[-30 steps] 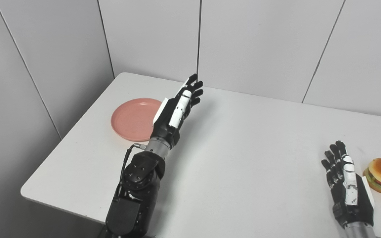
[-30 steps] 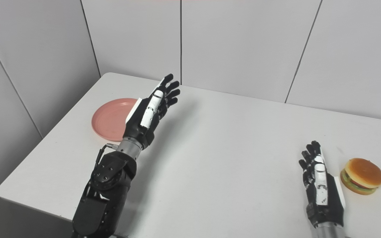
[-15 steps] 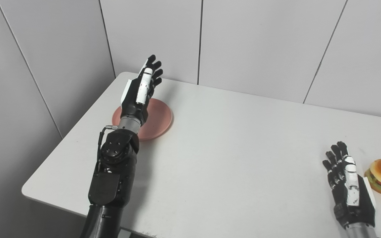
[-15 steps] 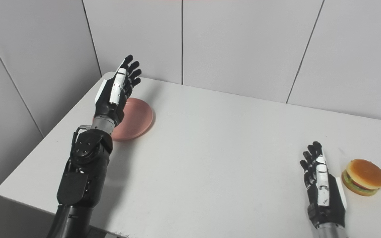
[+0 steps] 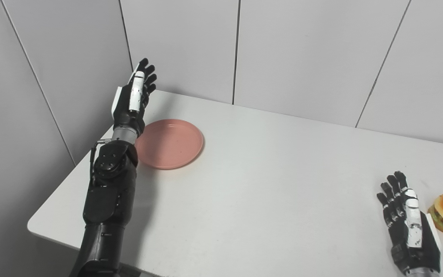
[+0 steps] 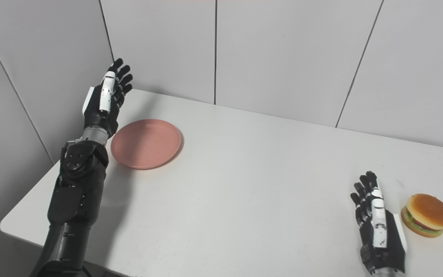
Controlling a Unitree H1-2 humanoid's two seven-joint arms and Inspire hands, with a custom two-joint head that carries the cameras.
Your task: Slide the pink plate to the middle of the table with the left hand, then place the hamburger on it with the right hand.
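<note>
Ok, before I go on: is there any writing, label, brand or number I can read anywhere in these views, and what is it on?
Nothing readable in either view.
Right hand: a tiny dark mark on its white back panel, too small to read.
Left hand: no text visible.
Pink plate: plain, no marking.
Hamburger: no label.
Table and the wall panels: blank.
</note>
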